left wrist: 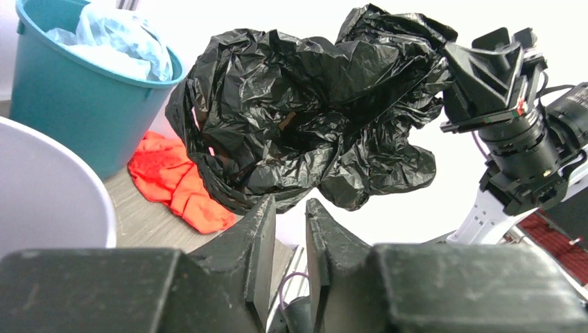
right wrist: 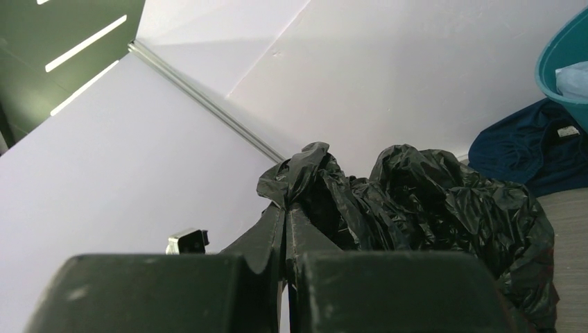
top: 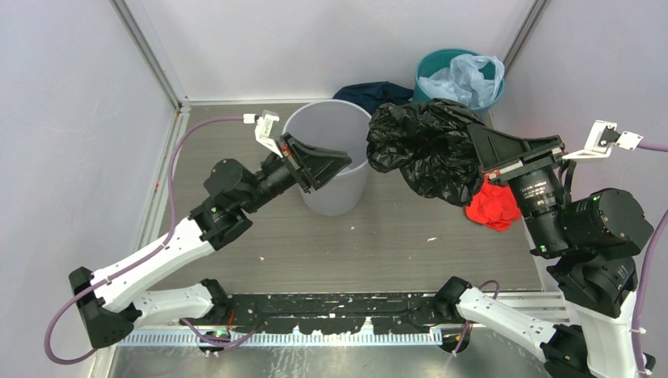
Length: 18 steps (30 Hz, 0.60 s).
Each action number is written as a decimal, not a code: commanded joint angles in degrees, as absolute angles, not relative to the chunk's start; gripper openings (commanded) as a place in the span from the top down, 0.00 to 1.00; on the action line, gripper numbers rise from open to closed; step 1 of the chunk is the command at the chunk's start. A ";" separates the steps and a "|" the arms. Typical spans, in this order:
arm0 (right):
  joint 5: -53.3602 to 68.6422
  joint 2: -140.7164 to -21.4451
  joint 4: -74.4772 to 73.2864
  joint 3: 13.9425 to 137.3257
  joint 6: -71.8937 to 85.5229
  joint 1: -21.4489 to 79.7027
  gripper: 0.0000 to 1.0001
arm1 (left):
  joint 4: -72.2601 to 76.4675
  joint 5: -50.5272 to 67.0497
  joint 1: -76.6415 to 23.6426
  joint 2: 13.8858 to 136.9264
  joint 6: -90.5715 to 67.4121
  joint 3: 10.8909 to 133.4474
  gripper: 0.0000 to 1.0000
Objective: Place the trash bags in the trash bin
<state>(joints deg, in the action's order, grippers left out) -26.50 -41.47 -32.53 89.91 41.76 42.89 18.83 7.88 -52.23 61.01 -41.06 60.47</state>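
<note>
The crinkly black trash bag [top: 425, 146] hangs bunched in the air just right of the light grey trash bin [top: 339, 197]. My right gripper [top: 475, 135] is shut on the bag's upper right edge; the right wrist view shows its fingertips [right wrist: 286, 207] pinching a fold of the trash bag [right wrist: 430, 201]. My left gripper [top: 345, 159] hovers over the bin's right rim, pointing at the trash bag [left wrist: 305, 111]. The jaws of the left gripper [left wrist: 290, 202] stand a narrow gap apart with nothing between them. The trash bin [left wrist: 55, 201] rim shows at lower left.
A teal bin [top: 441, 59] holding a pale blue plastic bag [top: 473, 79] stands at the back right. A red cloth [top: 492, 206] lies on the floor under the right arm, and a dark blue cloth [top: 370, 93] lies behind the grey bin. White walls enclose the table.
</note>
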 commanded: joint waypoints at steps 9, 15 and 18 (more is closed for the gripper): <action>-26.24 -42.11 -22.21 88.25 41.98 42.83 0.98 | 24.59 8.16 -51.77 59.21 -46.23 57.31 0.11; -24.55 -42.53 -19.22 86.31 43.45 42.87 0.98 | 37.26 8.43 -51.77 61.98 -52.24 53.46 0.08; -23.68 -42.84 -18.05 85.63 44.21 42.82 0.98 | 42.56 8.13 -51.77 64.13 -54.63 52.67 0.07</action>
<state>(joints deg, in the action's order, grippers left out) -25.39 -41.71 -23.49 86.11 42.59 42.89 29.21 7.81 -52.05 62.50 -50.09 53.19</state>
